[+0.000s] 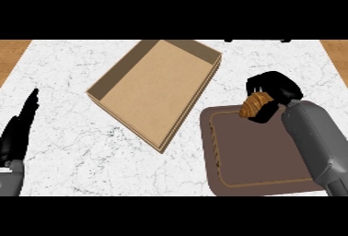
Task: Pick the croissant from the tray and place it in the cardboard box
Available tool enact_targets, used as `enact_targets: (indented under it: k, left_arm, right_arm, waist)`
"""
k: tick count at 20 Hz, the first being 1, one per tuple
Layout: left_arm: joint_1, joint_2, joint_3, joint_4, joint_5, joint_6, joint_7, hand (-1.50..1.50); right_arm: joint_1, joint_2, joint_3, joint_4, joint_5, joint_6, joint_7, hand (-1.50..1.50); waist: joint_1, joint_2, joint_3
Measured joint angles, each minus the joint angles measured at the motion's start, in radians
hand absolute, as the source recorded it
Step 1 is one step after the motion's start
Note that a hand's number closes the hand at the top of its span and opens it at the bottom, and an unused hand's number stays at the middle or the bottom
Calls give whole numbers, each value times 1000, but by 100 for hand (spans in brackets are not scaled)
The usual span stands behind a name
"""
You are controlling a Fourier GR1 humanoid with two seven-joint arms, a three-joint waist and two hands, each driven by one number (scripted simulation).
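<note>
Overhead, white marble counter (75, 138) bears cardboard box (156, 90) beside brown tray (252, 156).

My tabletop (75, 152) is white marble with fine grey veining, edged by warm orange-brown wood at the far corners. The cardboard box (158, 87) is plain tan, darker brown on its shaded inner walls. The tray (258, 156) is dull brown with a thin lighter line near its rim. The croissant (253, 106) is golden-brown with darker ridges. My right hand (275, 85) and left hand (19, 129) are black, with grey forearms.
</note>
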Motion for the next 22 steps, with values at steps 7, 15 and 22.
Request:
enact_targets:
  k: [7, 15, 22]
  left_arm:
    - [15, -9, 11, -9, -8, -1, -7, 0]
    - [23, -17, 15, -5, -18, -5, -13, 0]
    - [17, -16, 30, -13, -12, -24, -5, 0]
  right_arm:
    - [-52, -20, -43, -74, 13, -100, 36, 150]
    - [-97, -5, -78, -283, -70, -101, -22, 150]
    - [-186, 110, -69, -375, -140, 15, 83, 150]
  waist:
    - [-6, -2, 1]
    - [-13, -5, 1]
    - [-5, -3, 1]
